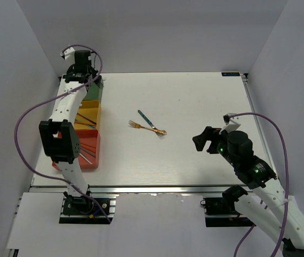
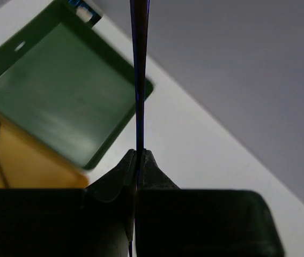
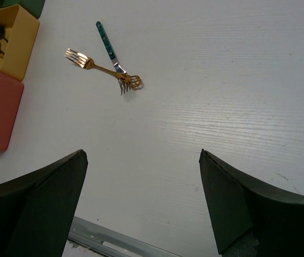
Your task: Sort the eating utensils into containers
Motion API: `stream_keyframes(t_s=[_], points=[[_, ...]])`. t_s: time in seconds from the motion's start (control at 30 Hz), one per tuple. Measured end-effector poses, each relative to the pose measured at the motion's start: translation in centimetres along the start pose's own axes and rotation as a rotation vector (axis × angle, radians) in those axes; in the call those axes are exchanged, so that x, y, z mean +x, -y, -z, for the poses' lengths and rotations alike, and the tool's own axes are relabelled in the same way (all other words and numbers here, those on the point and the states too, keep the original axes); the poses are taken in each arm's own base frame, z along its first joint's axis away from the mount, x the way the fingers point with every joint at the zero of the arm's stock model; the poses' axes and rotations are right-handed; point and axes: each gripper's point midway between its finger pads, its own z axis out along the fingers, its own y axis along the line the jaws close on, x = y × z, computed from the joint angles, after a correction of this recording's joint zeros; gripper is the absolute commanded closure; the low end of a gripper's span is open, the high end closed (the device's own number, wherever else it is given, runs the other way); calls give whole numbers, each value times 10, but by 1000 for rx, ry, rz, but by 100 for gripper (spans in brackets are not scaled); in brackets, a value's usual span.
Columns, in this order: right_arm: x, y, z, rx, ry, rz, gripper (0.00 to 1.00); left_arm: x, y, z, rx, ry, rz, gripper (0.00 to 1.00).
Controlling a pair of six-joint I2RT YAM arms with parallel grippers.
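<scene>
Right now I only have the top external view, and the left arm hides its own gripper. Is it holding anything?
Observer: Yes. The left gripper is shut on a thin dark utensil, which the left wrist view shows edge-on.
Operator: Is there anything in the green tray yet?
Observer: No. In the left wrist view, the floor of the green tray is bare.
</scene>
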Motion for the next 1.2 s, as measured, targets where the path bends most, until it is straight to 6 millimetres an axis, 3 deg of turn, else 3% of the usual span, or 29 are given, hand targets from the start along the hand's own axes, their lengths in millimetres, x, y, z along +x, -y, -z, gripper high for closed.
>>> stream_keyframes(t_s=[0.1,0.2,0.27,0.4,0.53,0.67,0.77,0.9,0.93,1.03,1.07,1.2], points=[[0,-1,0,-5,-1,-1,11,-28,19,-39,38,54,47,100],[2,-4,-1,-24,-4,-3,11,-33,24,-80,59,60,62,100],[3,-5,-2,-34,-7,-5,11,-29,14,-106,56,53,65,100],[12,-5,-6,-42,-34,-4,11,-24,-28,-146,9,39,69,100],[16,-4,-10,-33,-51,-1,11,-36,-56,-160,-10,56,65,100],[16,-4,-14,-31,-55,0,11,-46,-53,-162,23,88,52,100],[18,-4,-17,-26,-63,1,11,-35,-49,-165,38,83,35,100],[21,-3,-23,-17,-82,2,11,-2,-60,-169,16,26,1,98],[22,-3,-23,-17,-83,2,11,5,-63,-170,9,10,-7,95],[21,-3,-24,-21,-81,2,11,10,-64,-169,8,-8,-16,60],[21,-4,-24,-22,-80,2,11,9,-63,-169,13,-7,-18,42],[24,-2,-25,-20,-85,2,11,8,-57,-167,36,-14,-12,23]])
